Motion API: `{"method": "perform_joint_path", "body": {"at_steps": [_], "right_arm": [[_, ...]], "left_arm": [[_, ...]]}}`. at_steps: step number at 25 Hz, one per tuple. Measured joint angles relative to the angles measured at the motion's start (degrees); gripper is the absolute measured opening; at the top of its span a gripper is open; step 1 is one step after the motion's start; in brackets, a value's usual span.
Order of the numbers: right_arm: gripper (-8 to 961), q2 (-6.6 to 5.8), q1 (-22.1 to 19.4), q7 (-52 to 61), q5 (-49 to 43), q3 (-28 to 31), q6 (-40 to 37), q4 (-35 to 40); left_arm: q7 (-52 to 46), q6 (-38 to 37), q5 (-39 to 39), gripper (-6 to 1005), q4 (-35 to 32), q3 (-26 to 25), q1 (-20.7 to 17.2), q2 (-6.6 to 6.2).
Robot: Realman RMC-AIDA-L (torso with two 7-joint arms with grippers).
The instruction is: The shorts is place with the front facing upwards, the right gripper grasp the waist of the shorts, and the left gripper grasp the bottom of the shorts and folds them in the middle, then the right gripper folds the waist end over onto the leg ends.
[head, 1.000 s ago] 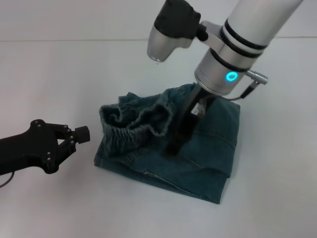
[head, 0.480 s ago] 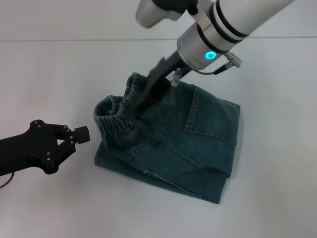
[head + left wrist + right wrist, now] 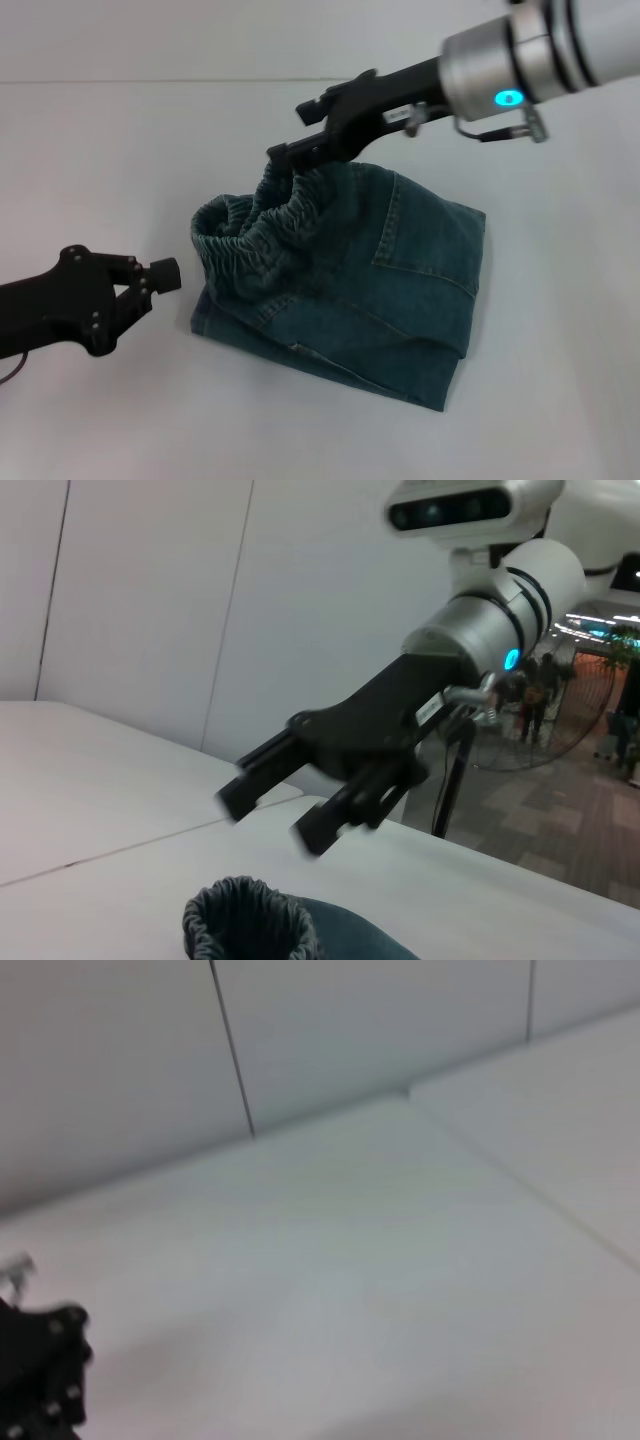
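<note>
The blue-green denim shorts point(image 3: 390, 290) lie folded into a thick stack, stitched pocket up. The gathered waist point(image 3: 250, 235) is bunched on the stack's left end and also shows in the left wrist view point(image 3: 245, 920). The leg ends are covered by the folded layers. My right gripper point(image 3: 290, 130) hovers just above the far side of the waist. Seen from the left wrist, the right gripper point(image 3: 267, 822) is open with nothing between its fingers. My left gripper point(image 3: 163, 271) hovers above the table, left of the shorts, fingers together and apart from the cloth.
The shorts sit on a plain white table point(image 3: 120, 150) with a seam line along the back. A white wall stands behind the table point(image 3: 150, 630). The left gripper's black linkage point(image 3: 40, 1375) shows at the edge of the right wrist view.
My right gripper lifted clear of the waist, now pointing left. The waistband is still on the left end. The left arm has stayed still.
</note>
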State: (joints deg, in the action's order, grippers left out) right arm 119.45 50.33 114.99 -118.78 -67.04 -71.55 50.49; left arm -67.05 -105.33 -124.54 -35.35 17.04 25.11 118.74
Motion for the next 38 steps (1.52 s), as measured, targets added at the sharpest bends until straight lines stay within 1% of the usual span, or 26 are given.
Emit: {"method": "perform_joint_path", "body": {"at_steps": [2,3,4,8,11,15,16,19,24,29,34,38], "right_arm": [[799,-0.28,-3.88,-1.8,2.14,2.42,-4.01,3.78],[799,-0.6,-7.49,-5.15,3.62,5.24,-10.06,6.28],[799,-0.6,-7.49,-5.15,3.62,5.24,-10.06,6.28],[800,-1.0,-13.18,-11.47,4.19,10.58,-19.95,7.54],[800,-0.81,-17.04,-15.87,4.22,12.72,-21.93,6.29],[800,-0.11,-20.65,-20.55,4.34,15.15,-21.96,3.61],[800,0.0,-21.19,-20.97,4.49,15.84,-22.07,2.66],[800,0.07,-21.57,-21.81,5.64,17.14,-22.24,-1.53],[800,0.08,-21.6,-27.05,6.21,17.64,-21.12,-6.62],[799,-0.06,-22.12,-30.92,6.2,18.22,-19.76,-7.25],[799,-0.1,-22.22,-32.78,6.17,18.33,-18.13,-7.36],[800,-0.1,-22.27,-33.12,6.16,18.49,-17.94,-7.38]], "left_arm": [[0.23,-2.55,0.01,56,-0.29,0.0,-0.09,0.0],[0.17,-3.4,0.0,56,-0.45,-0.05,-0.09,0.0],[-0.64,-4.16,0.07,57,-0.94,-0.16,-0.1,0.0],[-4.38,-2.9,0.07,59,-2.17,-0.16,0.01,-0.01],[-5.92,-2.01,0.04,61,-2.18,-0.02,0.24,0.0],[-7.04,-1.24,0.02,231,-2.18,0.45,0.64,0.0],[-7.3,-0.9,0.0,274,-2.18,0.89,0.69,0.0],[-7.59,0.62,-0.13,508,-2.18,3.07,0.72,0.18],[-8.57,4.92,-0.17,738,-1.97,6.64,0.81,0.77],[-10.22,8.06,-0.18,777,-2.14,7.71,1.24,0.77],[-12.5,8.93,-0.26,815,-2.19,8.38,2.68,0.34],[-13.74,8.94,-0.27,813,-2.35,8.89,3.23,0.26]]}}
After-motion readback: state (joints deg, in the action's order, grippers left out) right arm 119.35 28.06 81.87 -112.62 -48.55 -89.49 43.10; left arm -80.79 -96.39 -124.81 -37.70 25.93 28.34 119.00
